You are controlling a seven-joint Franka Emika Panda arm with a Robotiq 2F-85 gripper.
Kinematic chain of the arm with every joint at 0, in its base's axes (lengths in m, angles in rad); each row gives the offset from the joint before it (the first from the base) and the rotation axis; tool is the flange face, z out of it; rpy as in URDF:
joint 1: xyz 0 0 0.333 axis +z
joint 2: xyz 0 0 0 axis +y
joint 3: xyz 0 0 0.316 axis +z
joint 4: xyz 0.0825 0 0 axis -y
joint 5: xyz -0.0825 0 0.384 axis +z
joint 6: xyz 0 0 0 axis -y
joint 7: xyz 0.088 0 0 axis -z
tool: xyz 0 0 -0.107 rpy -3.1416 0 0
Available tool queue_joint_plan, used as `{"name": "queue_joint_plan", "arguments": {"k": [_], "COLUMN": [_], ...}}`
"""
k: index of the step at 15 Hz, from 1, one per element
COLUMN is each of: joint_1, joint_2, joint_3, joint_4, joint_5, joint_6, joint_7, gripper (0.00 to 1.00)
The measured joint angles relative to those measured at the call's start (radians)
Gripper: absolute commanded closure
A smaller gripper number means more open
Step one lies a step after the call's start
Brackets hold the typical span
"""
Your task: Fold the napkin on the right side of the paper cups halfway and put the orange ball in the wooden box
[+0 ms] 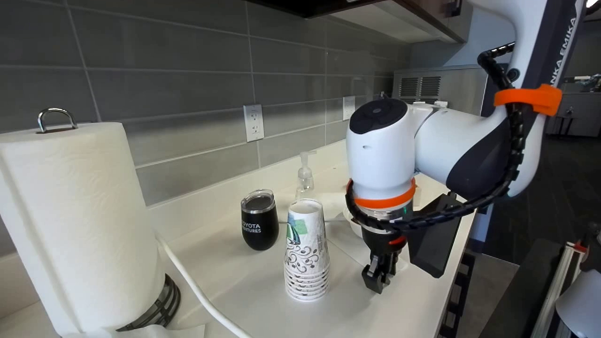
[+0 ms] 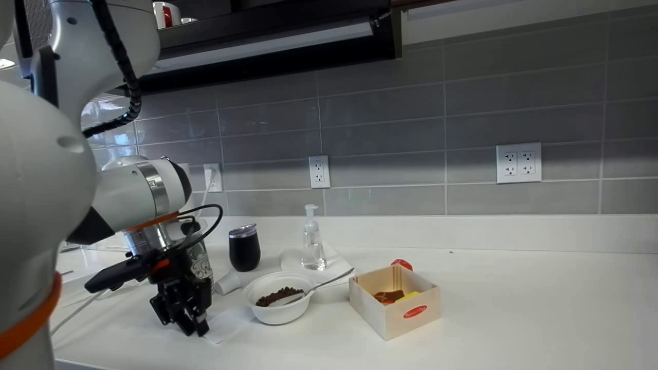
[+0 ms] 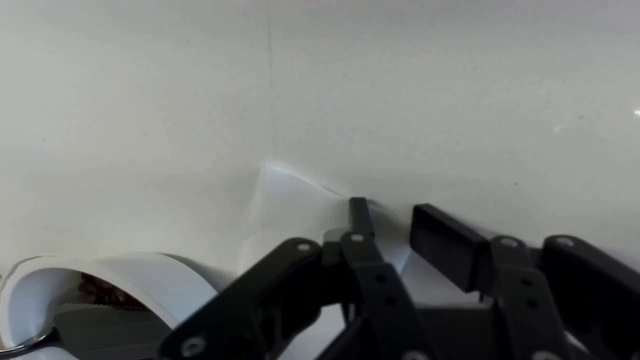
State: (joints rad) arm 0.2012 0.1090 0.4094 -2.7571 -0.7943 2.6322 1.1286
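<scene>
The white napkin (image 2: 230, 322) lies flat on the counter beside the white bowl; it also shows in the wrist view (image 3: 295, 205), partly covered by the fingers. My gripper (image 2: 198, 329) is low over the napkin's edge, fingers pointing down. In the wrist view the gripper (image 3: 392, 220) is open with a gap between the fingertips; the left fingertip is at the napkin's edge. The paper cups (image 1: 306, 249) stand stacked upright beside the gripper. The pale wooden box (image 2: 411, 321) holds brown and yellow things. A small red-orange round thing, seemingly the orange ball (image 2: 402, 264), is partly hidden behind it.
A white bowl (image 2: 277, 317) with brown bits and a spoon stands between napkin and box. A small white cup (image 2: 227, 282) lies on its side. A black tumbler (image 2: 244, 252), a soap bottle (image 2: 312, 244) and a paper towel roll (image 1: 84, 225) stand near the wall.
</scene>
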Motion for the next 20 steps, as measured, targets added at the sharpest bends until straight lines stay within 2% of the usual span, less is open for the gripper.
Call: {"name": "queue_joint_plan", "arguments": {"k": [7,11,13,15,20], "joint_1": [0.000,-0.002,0.010,-0.001,-0.060], "joint_2": [-0.002,-0.002,-0.003,-0.005,-0.006], "joint_3": [-0.007,-0.007,-0.025,-0.006,0.126], "joint_4": [-0.001,0.001,0.005,0.010,0.030], "joint_5": [-0.064,-0.046,0.046,0.206,0.600], "joint_6": [-0.001,0.000,-0.003,-0.031,-0.171], "joint_7": [0.057,0.052,-0.022,-0.159,-0.531], "gripper": [0.98,0.98,0.98,0.98,0.98]}}
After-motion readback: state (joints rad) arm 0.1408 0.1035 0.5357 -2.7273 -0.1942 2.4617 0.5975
